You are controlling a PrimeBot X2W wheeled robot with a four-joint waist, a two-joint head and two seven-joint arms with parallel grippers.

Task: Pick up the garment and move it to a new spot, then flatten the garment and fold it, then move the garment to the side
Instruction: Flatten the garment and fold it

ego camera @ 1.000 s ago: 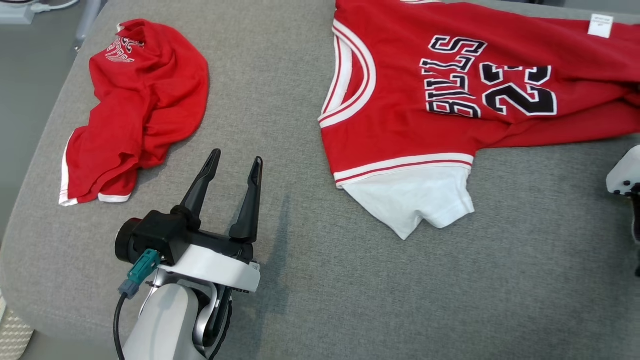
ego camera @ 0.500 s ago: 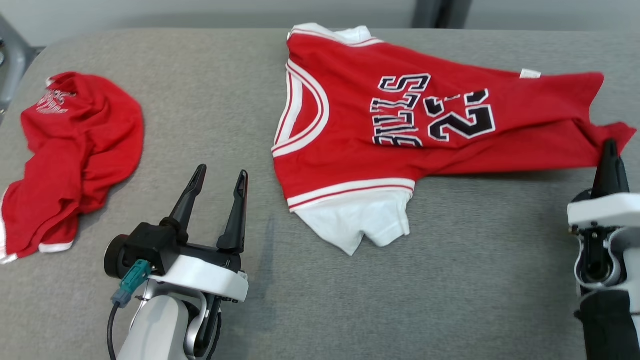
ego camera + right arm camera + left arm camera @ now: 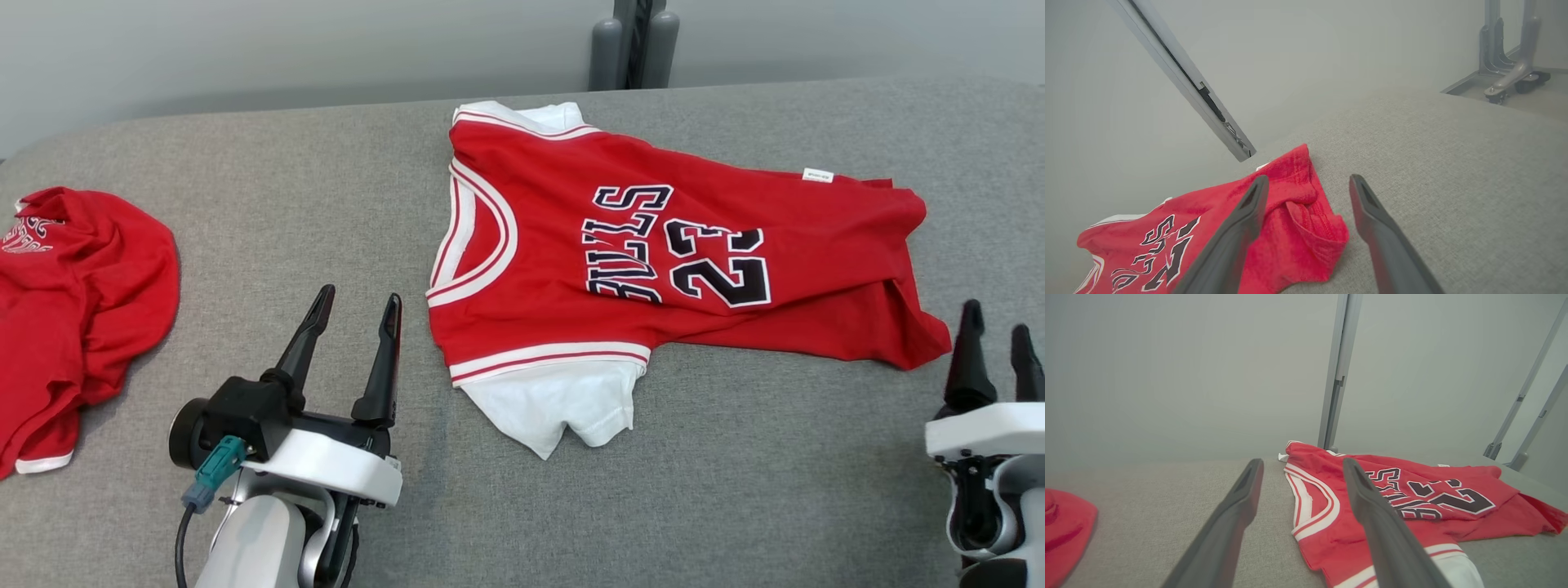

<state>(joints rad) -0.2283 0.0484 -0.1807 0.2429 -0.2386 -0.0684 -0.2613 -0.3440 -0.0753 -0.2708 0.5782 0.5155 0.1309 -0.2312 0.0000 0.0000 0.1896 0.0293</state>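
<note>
A red jersey [image 3: 653,261] with white sleeves and black "BULLS 23" print lies spread sideways on the grey padded table [image 3: 343,204], collar toward the left. It also shows in the left wrist view as the jersey [image 3: 1412,498] and in the right wrist view as its hem corner [image 3: 1306,228]. My left gripper [image 3: 355,298] is open and empty, just left of the collar, apart from the cloth. My right gripper [image 3: 996,318] is open and empty near the jersey's lower right hem corner, not touching it.
A second crumpled red garment [image 3: 73,302] lies at the table's left edge. A grey metal post [image 3: 633,41] stands behind the table's far edge. Bare grey surface runs along the front between the arms.
The head camera has tilted and turned, so the whole scene has shifted down and left. The right gripper has come further into view, its fingers now apart beside the hem. The jersey's lower right hem corner, held by it before, now lies free on the table.
</note>
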